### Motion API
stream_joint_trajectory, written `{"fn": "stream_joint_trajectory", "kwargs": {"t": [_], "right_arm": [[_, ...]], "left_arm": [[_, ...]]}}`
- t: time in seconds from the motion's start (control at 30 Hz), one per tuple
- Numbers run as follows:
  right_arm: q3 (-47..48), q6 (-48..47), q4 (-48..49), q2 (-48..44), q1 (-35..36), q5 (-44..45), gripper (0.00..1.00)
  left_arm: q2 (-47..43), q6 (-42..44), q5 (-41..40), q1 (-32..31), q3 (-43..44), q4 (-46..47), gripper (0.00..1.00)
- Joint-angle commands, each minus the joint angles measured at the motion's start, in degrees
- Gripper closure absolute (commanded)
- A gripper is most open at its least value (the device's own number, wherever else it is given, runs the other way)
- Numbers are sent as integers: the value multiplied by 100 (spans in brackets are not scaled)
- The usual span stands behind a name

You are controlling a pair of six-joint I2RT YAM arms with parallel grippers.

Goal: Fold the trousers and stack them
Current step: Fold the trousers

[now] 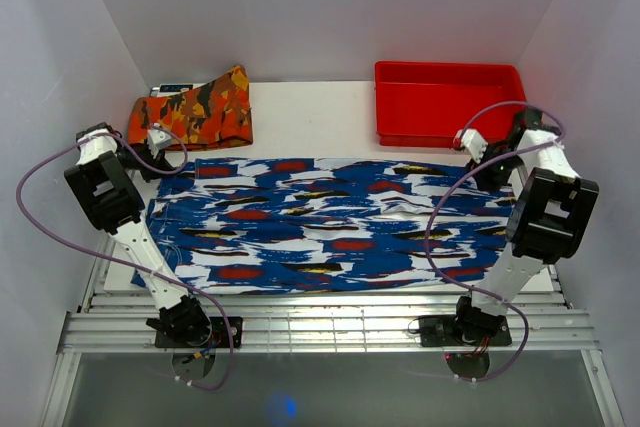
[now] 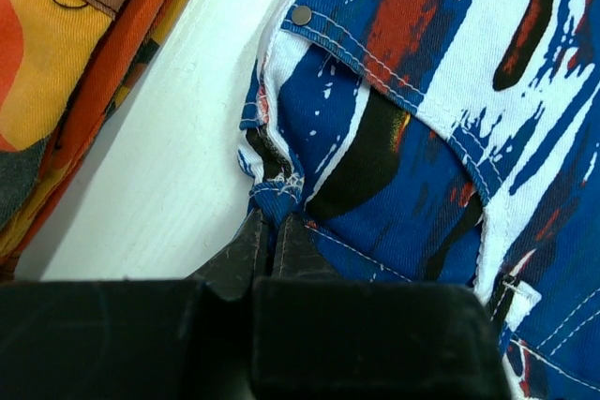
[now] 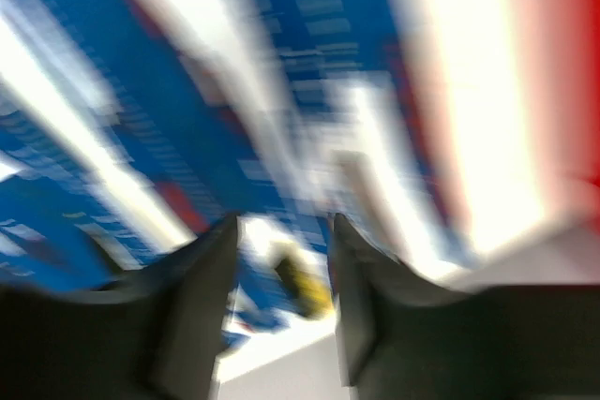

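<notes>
beyond the trousers [image 1: 330,222], orange cloth [image 1: 195,112] left, red bin [image 1: 447,102] right

I am seeing the trousers [image 2: 403,138] as woven twill cloth with a shiny metal rivet [image 2: 301,14]. The tabletop [image 2: 178,166] is looking smooth, matt.

The view is badly blurred. The right gripper [image 3: 283,231] holds its two dark fingers [image 3: 192,306] apart, with nothing clearly between them. Beyond lie the trousers [image 3: 178,100], blue and white with red streaks and a yellow fleck. A red blur [image 3: 567,72] fills the right edge.
</notes>
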Motion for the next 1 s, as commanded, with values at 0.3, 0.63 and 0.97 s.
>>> {"fn": "stream_joint_trajectory", "kwargs": {"t": [0.3,0.63,0.97], "right_arm": [[2574,-205,-446,1479,-124,-370,25],[2038,-487,475,1945,-133,-282,25],[1950,-697,161,2454,-115,-160,30]], "left_arm": [[-550,660,-374,-11,-421,66,100],[-568,599,-251,-2,-483,102,100],[-568,581,-269,-2,-430,23,100]]}}
